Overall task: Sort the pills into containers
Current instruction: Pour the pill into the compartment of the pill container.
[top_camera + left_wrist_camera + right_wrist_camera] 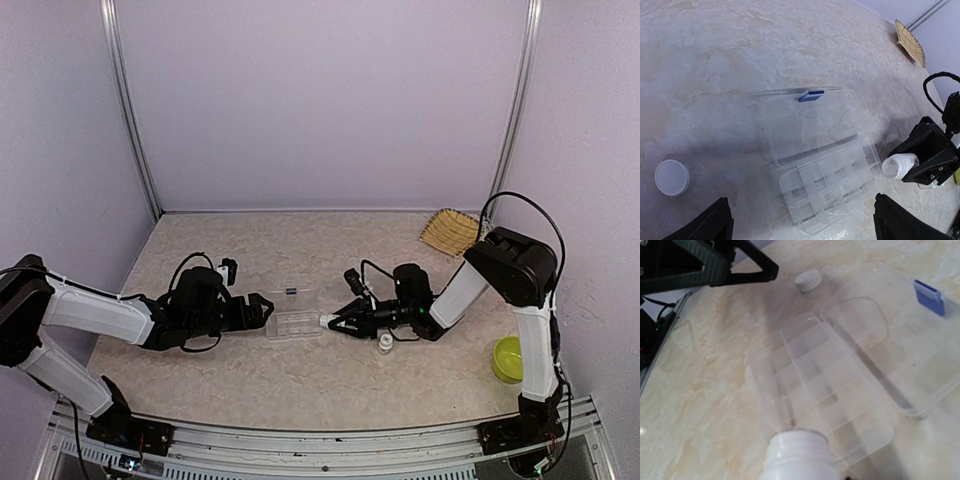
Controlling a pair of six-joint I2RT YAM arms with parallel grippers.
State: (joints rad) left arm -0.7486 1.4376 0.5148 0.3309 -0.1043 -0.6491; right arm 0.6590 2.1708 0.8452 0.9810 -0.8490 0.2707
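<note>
the right claw [343, 322] is clenched on a white bottle [899, 166] lying on its side. its mouth points left, just beside the right end of the clear compartment box [297, 326]. the box's long axis runs left to right, with its lid [810, 122] laid open on the far side. no pills show; they are probably inside the bottle. the left claw [262, 308] is released and holds nothing, just off the box's left end, so the pour looks to be the right arm's job.

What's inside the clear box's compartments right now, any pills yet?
No pills visible: the compartments of the clear box look empty in both wrist views. The white bottle hides its nearest edge in the right wrist view.
</note>
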